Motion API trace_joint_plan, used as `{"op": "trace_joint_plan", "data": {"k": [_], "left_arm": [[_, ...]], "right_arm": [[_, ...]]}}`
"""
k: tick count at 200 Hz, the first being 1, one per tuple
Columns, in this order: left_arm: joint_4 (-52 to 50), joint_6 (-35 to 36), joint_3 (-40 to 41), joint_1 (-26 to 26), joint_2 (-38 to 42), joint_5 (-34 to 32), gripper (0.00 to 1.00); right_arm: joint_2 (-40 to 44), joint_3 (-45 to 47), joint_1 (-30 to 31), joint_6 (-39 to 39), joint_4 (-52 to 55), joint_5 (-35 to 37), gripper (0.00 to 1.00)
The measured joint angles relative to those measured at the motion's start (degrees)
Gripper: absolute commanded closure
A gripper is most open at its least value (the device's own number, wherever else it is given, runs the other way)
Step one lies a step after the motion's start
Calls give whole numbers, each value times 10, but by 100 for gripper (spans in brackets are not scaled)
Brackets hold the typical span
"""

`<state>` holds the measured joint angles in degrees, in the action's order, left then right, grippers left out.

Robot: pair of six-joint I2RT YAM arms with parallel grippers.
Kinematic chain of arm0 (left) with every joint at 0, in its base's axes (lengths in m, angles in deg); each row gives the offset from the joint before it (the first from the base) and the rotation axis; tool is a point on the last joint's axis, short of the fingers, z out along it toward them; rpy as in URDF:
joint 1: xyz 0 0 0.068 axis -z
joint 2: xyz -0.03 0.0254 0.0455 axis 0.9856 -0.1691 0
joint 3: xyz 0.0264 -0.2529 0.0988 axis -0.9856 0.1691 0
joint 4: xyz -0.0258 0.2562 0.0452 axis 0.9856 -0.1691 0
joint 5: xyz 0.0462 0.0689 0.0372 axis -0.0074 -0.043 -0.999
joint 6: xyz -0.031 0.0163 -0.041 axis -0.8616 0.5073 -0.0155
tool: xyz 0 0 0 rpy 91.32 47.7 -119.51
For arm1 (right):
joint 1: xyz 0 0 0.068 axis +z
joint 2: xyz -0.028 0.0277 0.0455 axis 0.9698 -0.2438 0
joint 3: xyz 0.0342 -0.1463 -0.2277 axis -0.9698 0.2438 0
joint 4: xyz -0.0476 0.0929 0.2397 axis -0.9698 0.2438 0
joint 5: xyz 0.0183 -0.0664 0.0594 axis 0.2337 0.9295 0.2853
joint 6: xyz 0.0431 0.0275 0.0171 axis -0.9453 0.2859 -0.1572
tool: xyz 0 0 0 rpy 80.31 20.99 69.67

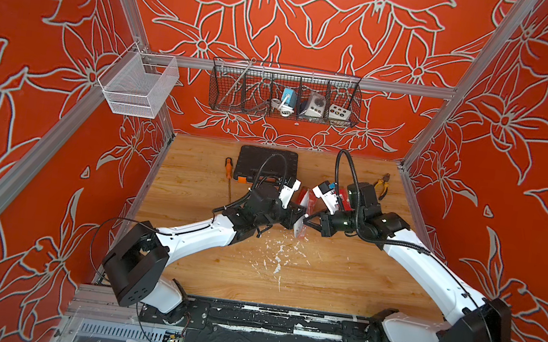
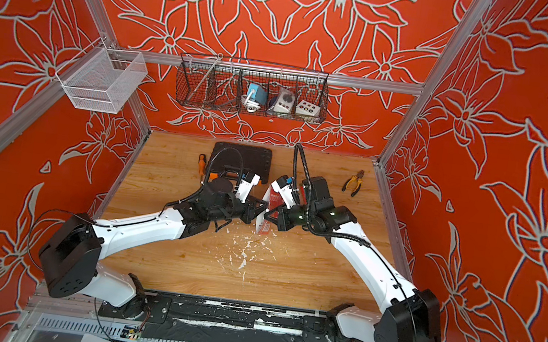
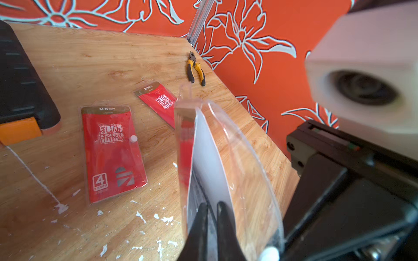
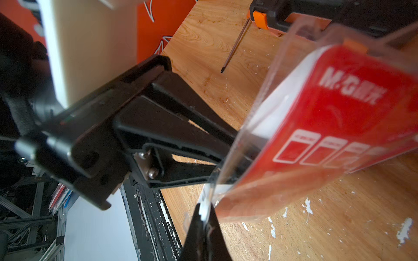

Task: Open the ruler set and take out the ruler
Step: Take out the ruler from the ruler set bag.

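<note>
The ruler set (image 1: 301, 223) (image 2: 263, 226) is a clear pouch with a red card, held on edge above the middle of the table between both grippers. My left gripper (image 1: 297, 218) (image 3: 212, 214) reaches into the pouch's open mouth. Its fingers (image 3: 201, 217) are closed on the white card (image 3: 208, 158) and the marked ruler edge (image 3: 195, 187) beside it. My right gripper (image 1: 307, 221) (image 4: 204, 212) is shut on the pouch's clear outer edge (image 4: 209, 196), holding that wall away. In the right wrist view the red face (image 4: 339, 113) shows.
Two more red ruler sets (image 3: 113, 153) (image 3: 158, 101) lie flat on the table behind. A black case (image 1: 266, 163) and a screwdriver (image 1: 228, 176) sit at the back left, pliers (image 1: 383, 184) at the back right. A wire basket (image 1: 284, 92) hangs on the back wall.
</note>
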<state>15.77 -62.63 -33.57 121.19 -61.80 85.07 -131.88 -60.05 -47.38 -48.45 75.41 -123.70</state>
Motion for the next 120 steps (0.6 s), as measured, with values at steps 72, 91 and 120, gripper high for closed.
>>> {"op": "trace_joint_plan", "data": {"k": [72,91,120], "left_arm": [[-16,9,-4,3,0,-1,79],[-19,10,-4,3,0,0,79],[-27,12,-4,4,0,-1,79]], "right_arm": [[0,-9,0,7,14,14,100],[1,-9,0,7,15,17,100],[4,-9,0,7,15,18,100]]}}
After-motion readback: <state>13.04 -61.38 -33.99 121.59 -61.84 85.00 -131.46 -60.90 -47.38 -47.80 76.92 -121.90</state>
